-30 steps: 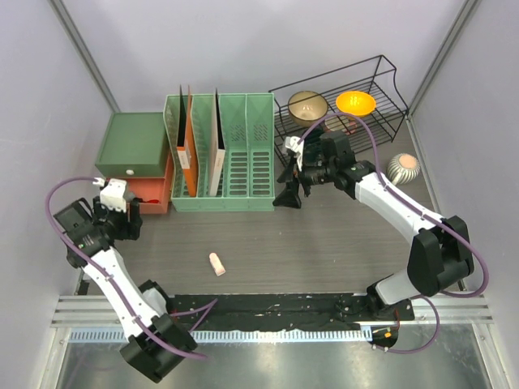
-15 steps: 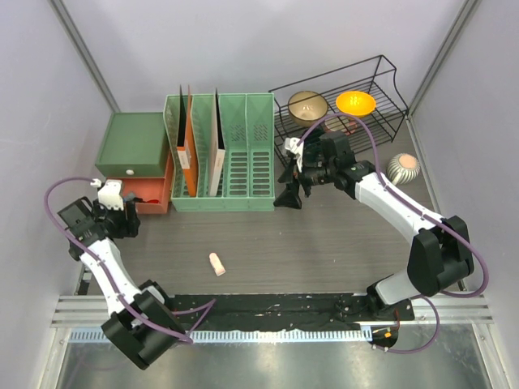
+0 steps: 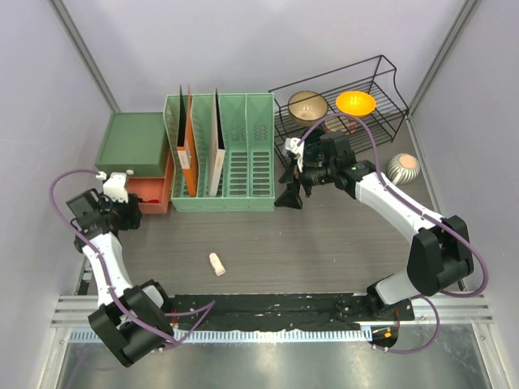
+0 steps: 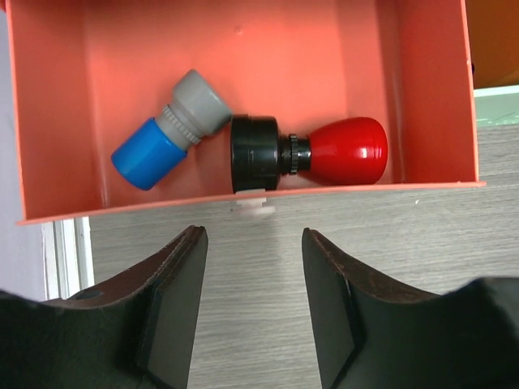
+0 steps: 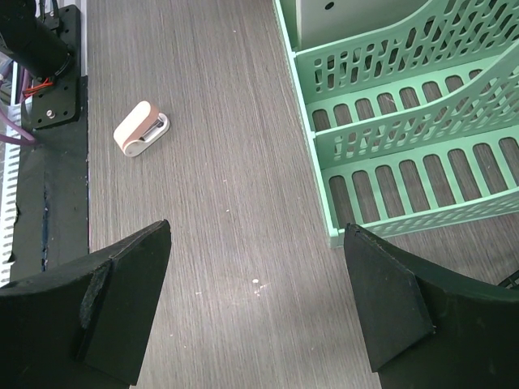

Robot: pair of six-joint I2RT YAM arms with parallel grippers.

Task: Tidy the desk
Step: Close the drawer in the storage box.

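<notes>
The desk (image 3: pixel 324 243) is a dark wood-grain top. My left gripper (image 3: pixel 132 212) (image 4: pixel 253 235) hovers over it just in front of the pulled-out orange drawer (image 3: pixel 152 193) (image 4: pixel 243 49); its jaws are open with only bare desk between them. Inside the drawer lie a blue-and-grey stamp (image 4: pixel 154 150) and a red-and-black stamp (image 4: pixel 345 151). My right gripper (image 3: pixel 289 194) (image 5: pixel 258 227) is wide open and empty above the desk, by the front right corner of the green file rack (image 3: pixel 243 162) (image 5: pixel 405 121). A small pink-white stapler-like piece (image 3: pixel 216 263) (image 5: pixel 141 128) lies alone mid-desk.
A green drawer box (image 3: pixel 132 144) sits above the orange drawer. The file rack holds an orange book (image 3: pixel 188 150) and a white one (image 3: pixel 217 138). A black wire rack (image 3: pixel 395 77) at the back right holds a tan bowl (image 3: pixel 307 106) and an orange bowl (image 3: pixel 355 102). A striped cup (image 3: pixel 403 167) stands at the right.
The left arm has swung slightly back, bringing its wrist closer to the orange drawer. The right arm and the objects on the desk have not moved.
</notes>
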